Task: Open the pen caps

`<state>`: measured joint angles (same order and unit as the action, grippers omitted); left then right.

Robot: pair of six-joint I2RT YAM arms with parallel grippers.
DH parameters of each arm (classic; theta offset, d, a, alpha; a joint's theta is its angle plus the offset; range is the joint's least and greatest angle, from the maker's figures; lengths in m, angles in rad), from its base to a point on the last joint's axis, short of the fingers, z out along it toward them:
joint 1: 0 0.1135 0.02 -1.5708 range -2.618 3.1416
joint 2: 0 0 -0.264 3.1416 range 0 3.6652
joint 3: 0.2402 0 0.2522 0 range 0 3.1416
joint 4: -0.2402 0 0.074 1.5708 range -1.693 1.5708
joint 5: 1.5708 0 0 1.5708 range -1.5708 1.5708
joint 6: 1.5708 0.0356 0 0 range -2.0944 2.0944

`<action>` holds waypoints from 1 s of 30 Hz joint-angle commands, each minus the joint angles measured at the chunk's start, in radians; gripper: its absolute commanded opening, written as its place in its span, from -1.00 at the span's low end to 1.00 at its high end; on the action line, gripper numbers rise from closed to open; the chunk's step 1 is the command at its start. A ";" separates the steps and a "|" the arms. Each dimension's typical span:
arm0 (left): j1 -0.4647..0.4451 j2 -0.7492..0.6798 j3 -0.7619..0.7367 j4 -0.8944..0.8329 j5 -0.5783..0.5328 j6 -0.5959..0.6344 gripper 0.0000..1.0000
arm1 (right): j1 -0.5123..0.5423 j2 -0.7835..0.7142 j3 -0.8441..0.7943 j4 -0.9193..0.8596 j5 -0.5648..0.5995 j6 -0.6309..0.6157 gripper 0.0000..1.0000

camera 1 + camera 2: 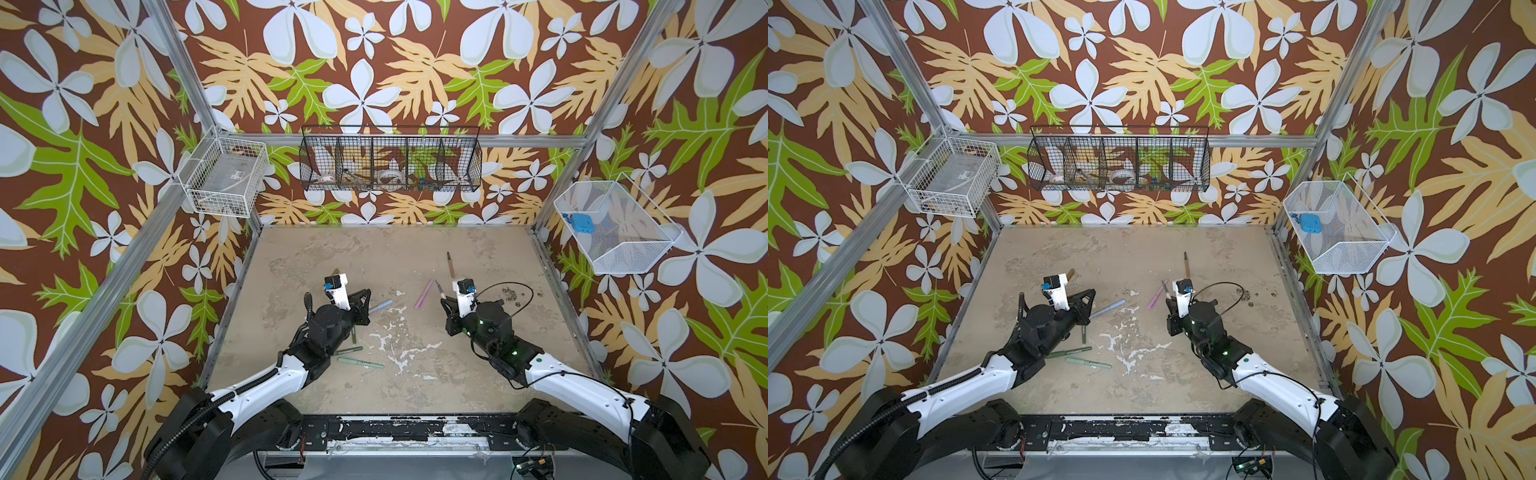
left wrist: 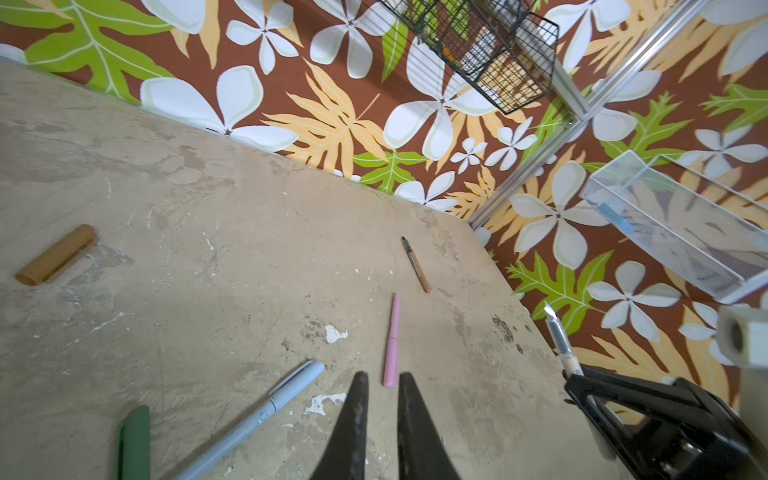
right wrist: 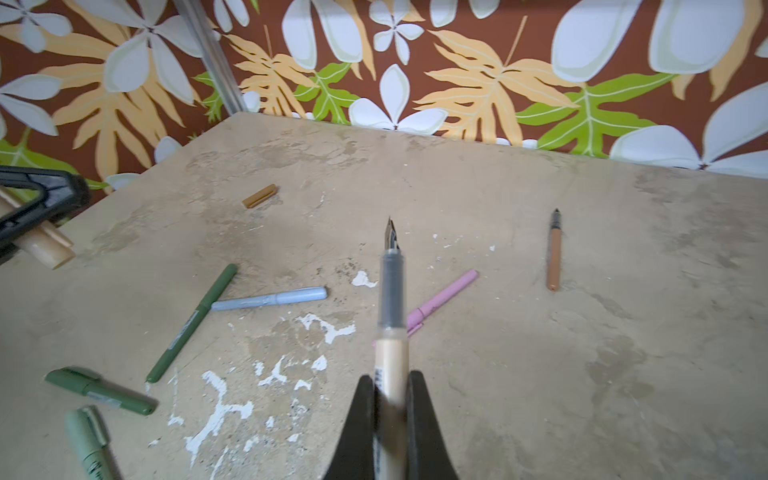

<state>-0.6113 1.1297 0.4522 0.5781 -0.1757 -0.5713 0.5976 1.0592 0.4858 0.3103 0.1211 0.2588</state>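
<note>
Both top views look steeply down from high overhead onto the whole counter, while each wrist view rides close behind its hand, left hand and right hand, facing forward low across the counter, sharing the pink pen ahead of both

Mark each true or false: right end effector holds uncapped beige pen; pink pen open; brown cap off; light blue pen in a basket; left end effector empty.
1. The right end effector holds the beige pen, nib bare: true.
2. The pink pen is open: false, its cap is on.
3. The brown cap lies apart from the brown pen: true.
4. The light blue pen sits in a basket: false, it lies on the table.
5. The left end effector is empty: false, in the right wrist view it grips the beige cap.
</note>
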 commanded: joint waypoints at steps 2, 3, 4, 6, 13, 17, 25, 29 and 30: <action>0.003 0.099 0.117 -0.138 -0.094 -0.006 -1.00 | -0.078 0.057 0.067 -0.071 0.083 0.089 -1.00; 0.004 0.126 0.148 -0.156 -0.094 -0.004 -1.00 | -0.095 0.081 0.096 -0.097 0.084 0.096 -1.00; 0.004 0.155 0.174 -0.167 -0.094 -0.001 -1.00 | -0.106 0.101 0.122 -0.118 0.094 0.100 -1.00; 0.005 0.203 0.215 -0.178 -0.100 0.006 -1.00 | -0.122 0.136 0.157 -0.128 0.115 0.097 -1.00; 0.088 0.431 0.372 -0.143 0.090 -0.011 -1.00 | -0.272 0.299 0.289 -0.085 0.014 0.091 -1.00; 0.134 0.535 0.498 -0.225 0.106 0.005 -1.00 | -0.339 0.414 0.393 -0.127 -0.035 0.057 -1.00; 0.242 0.711 0.725 -0.422 0.134 0.084 -0.98 | -0.448 0.661 0.570 -0.175 -0.144 0.056 -1.00; 0.276 0.826 0.876 -0.519 0.129 0.126 -0.99 | -0.503 0.793 0.686 -0.223 -0.189 0.077 -1.00; 0.276 0.857 0.922 -0.551 0.115 0.143 -0.99 | -0.507 0.822 0.715 -0.240 -0.187 0.069 -1.00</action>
<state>-0.3363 1.9415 1.2976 0.1349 -0.0563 -0.4908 0.1020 1.8336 1.1511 0.1150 -0.0273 0.3187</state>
